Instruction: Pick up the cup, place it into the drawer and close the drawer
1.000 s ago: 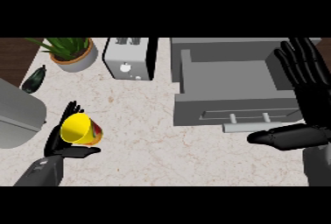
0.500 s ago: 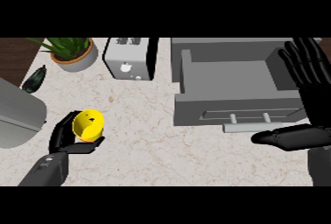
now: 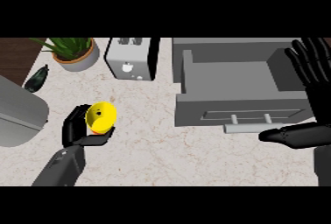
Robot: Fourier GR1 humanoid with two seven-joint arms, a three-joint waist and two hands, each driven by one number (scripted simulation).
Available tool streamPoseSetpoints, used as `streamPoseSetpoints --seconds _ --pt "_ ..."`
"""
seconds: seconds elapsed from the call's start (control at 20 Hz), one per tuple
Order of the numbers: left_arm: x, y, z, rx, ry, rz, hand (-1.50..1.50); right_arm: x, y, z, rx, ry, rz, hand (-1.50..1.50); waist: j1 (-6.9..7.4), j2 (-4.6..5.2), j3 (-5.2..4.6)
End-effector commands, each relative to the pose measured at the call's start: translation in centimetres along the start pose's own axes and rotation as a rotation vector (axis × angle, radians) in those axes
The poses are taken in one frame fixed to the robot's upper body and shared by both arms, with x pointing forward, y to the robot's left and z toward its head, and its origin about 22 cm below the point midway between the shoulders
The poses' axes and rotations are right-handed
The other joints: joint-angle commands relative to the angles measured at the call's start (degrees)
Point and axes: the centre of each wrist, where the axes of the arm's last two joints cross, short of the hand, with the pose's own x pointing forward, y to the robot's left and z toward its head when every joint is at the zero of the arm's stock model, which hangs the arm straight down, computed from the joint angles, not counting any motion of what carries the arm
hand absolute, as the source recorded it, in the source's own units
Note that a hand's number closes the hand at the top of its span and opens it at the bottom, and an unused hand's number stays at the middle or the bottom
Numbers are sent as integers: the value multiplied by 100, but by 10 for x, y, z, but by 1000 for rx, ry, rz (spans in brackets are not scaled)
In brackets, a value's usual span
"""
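On the left of the surface, the left hand gripped the yellow cup, tilted and well apart from the open drawer. Right hand rested open, fingers up, over the drawer's right side. Recommended: carry the cup rightward, clearing the drawer's front wall before lowering.

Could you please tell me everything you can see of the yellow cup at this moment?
The yellow cup is small, smooth and glossy, with an orange-red patch at its lower edge and a small dark dot on its yellow face. It is slightly tilted, its open mouth facing up, held in the left hand, whose fingers curl round its left side and beneath it. It is over the marbled counter, well left of the open drawer.
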Motion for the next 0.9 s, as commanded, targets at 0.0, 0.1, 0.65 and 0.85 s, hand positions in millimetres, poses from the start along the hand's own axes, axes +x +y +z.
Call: streamPoseSetpoints --seconds 0.0,0.1,0.65,0.85 --pt "10 -18 -29 -34 -154 114 150 -8 3 7 -3 3 -3 -150 69 -37 13" --pt "12 -39 -40 -100 -189 129 150 -4 1 -10 -19 6 -10 -150 94 -26 12" --pt "96 -139 -137 -345 -230 157 150 -10 -14 23 -26 30 24 -150 171 -104 28" --pt "140 -182 -156 -391 -238 137 150 -4 7 9 -26 31 37 -150 216 -112 25"
